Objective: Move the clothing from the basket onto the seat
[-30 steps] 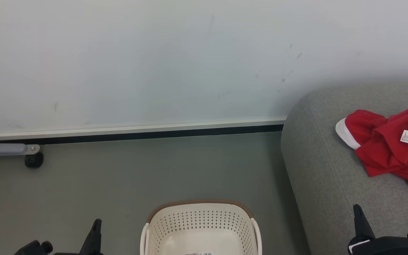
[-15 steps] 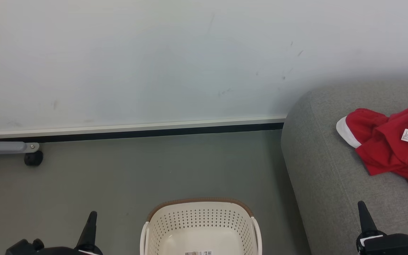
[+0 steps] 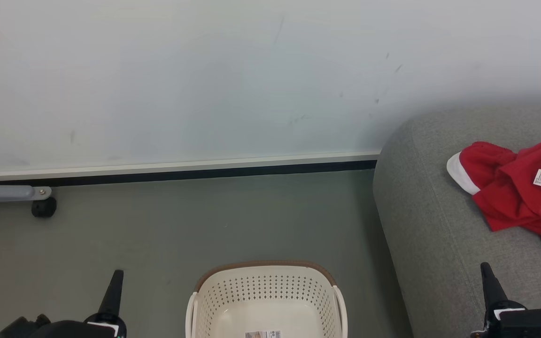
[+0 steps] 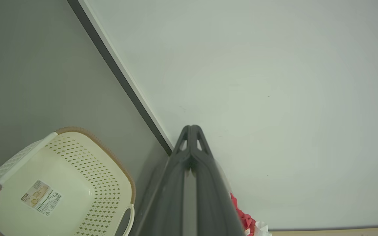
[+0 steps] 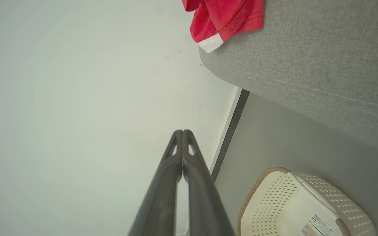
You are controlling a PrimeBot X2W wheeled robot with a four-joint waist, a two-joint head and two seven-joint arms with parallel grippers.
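Note:
The red clothing (image 3: 519, 192) with white trim lies crumpled on the grey seat (image 3: 435, 225) at the right; it also shows at the top of the right wrist view (image 5: 223, 19). The cream basket (image 3: 266, 293) stands on the floor at bottom centre, with just a label on its bottom (image 4: 41, 198). My left gripper (image 3: 115, 277) is shut at the lower left, left of the basket, holding nothing. My right gripper (image 3: 486, 272) is shut at the lower right, over the seat's front part, holding nothing. Both point toward the wall.
A white wall (image 3: 204, 80) with a dark baseboard (image 3: 181, 176) runs behind the grey floor (image 3: 204, 220). A grey leg with a black caster (image 3: 42, 206) stands at the far left by the wall.
Both grippers have shifted: the left one moved left and up in the view, the right one moved right and up. The whole scene slid slightly up, so the camera tilted a little.

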